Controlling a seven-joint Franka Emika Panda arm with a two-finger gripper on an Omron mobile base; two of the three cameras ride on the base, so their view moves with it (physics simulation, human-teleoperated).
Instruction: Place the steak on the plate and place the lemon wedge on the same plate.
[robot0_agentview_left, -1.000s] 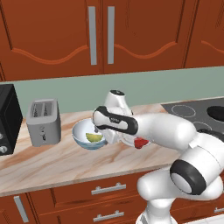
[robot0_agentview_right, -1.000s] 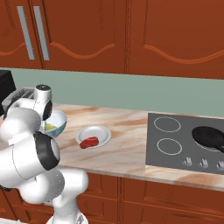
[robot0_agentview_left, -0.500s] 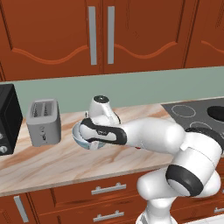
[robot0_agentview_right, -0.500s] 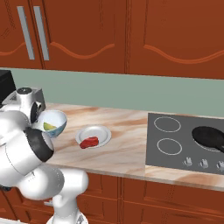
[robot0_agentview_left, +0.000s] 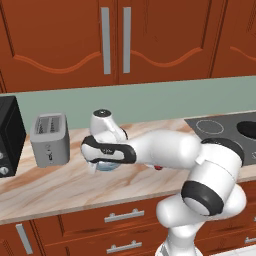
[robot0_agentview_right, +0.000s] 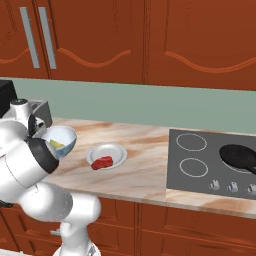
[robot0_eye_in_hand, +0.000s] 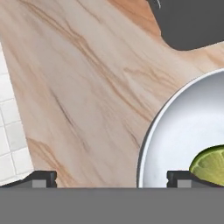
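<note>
steak (robot0_agentview_right: 102, 162): already on plate (robot0_agentview_right: 118, 151)
wedge (robot0_eye_in_hand: 211, 166): in blue bowl (robot0_agentview_right: 66, 135), 9 o'clock of plate
gripper (robot0_eye_in_hand: 113, 178): fingers apart, empty, one tip over bowl rim
next: centre over wedge, descend, close

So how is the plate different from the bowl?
The plate is flat and plain white; the bowl is deeper and pale blue. The plate holds the red steak; the bowl holds the yellow-green lemon wedge. Both are round and sit on the counter.
</note>
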